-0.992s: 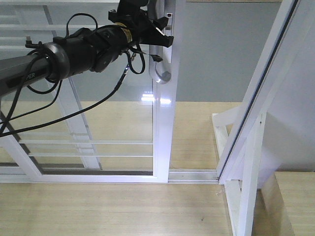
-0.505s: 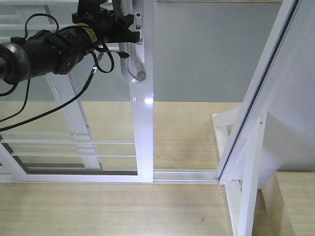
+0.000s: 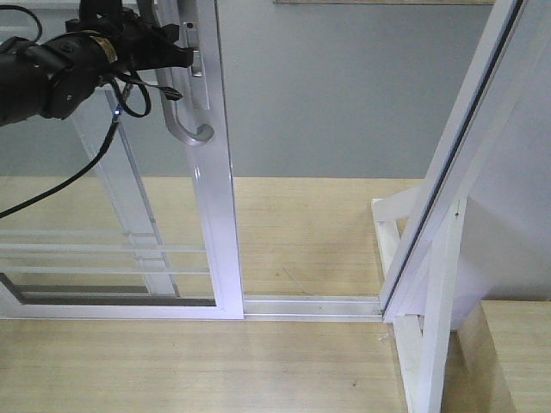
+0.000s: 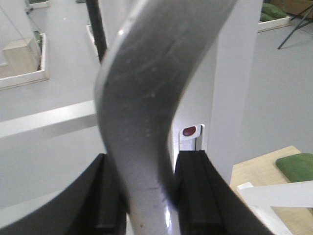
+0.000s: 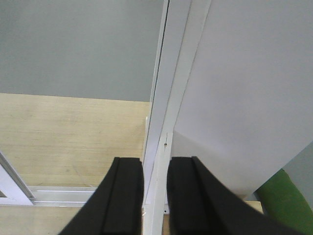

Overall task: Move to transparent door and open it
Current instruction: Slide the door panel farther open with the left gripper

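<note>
1. Front-facing view: the transparent door (image 3: 185, 215) is seen at the left, a clear-glass panel in a white frame with thin white bars across the lower glass. Its curved silver-grey handle (image 3: 191, 107) is mounted on the right stile. The left gripper (image 3: 168, 53) is clamped on the upper part of that handle, with black cables looped under the arm. A second barred glass panel (image 3: 112, 185) is seen through the glass, just behind. The white floor track (image 3: 310, 305) runs from the stile to the tilted white post (image 3: 448, 163) at the right, so a wide gap is left between them. Pale wood floor (image 3: 215, 370) is seen in front.

2. Left wrist view: the handle (image 4: 146, 98) fills most of the picture, pinched between 2 black fingers (image 4: 193, 196). A small red dot (image 4: 189, 130) is spotted on the white stile (image 4: 234, 73) right beside it.

3. Right wrist view: the right gripper (image 5: 155, 203) is seen with its jaws slightly apart and nothing held. The white post (image 5: 171, 98) runs up behind the gap; contact can't be judged.
</note>
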You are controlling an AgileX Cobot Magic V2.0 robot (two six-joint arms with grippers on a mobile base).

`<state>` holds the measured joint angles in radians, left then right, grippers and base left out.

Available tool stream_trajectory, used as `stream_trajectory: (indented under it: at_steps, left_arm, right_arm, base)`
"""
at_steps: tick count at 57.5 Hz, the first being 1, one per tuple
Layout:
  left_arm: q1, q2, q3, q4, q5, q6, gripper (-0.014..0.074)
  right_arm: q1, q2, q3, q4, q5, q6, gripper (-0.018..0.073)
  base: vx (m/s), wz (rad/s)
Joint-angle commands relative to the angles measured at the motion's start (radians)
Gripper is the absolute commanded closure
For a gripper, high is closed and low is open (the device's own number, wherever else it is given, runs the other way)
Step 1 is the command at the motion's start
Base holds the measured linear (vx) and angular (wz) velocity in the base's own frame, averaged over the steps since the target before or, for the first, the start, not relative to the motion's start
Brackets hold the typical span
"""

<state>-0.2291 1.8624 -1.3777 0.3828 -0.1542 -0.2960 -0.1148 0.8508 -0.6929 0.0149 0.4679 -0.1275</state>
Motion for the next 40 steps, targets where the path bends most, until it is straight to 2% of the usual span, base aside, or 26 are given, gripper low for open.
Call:
stream_trajectory:
  at_steps: [1, 16, 25, 31, 35, 40]
  left_arm:
    - [0.039, -0.110, 0.002, -0.014, -0.101, 0.024, 0.0303]
    - [0.083, -0.204, 0.133, -0.015, -0.089, 0.019, 0.0288]
    - [0.083, -0.264, 0.185, -0.023, -0.031, 0.019, 0.0186]
    - [0.083, -0.291, 0.193, -0.023, 0.046, 0.019, 0.0120]
    - [0.083, -0.309, 0.193, -0.021, 0.090, 0.021, 0.0097]
    - [0.083, -0.332, 0.206, -0.014, 0.086, 0.030, 0.0094]
  right_arm:
    - [-0.005, -0.004, -0.028, -0.004, -0.082, -0.004, 0.0306]
    - [-0.005, -0.004, -0.028, -0.004, -0.081, -0.004, 0.0306]
    - [-0.005, -0.004, -0.028, -0.004, -0.082, -0.004, 0.0306]
    - [-0.005, -0.004, -0.028, -0.004, -0.082, -0.004, 0.0306]
    - [-0.005, -0.004, -0.028, -0.004, -0.082, -0.004, 0.0306]
    - [-0.005, -0.004, -0.028, -0.004, -0.084, -0.004, 0.0306]
  base:
    - [0.00, 0.00]
    - [0.00, 0.00]
    - [0.00, 0.00]
    - [0.00, 0.00]
    - [0.00, 0.00]
    - [0.00, 0.00]
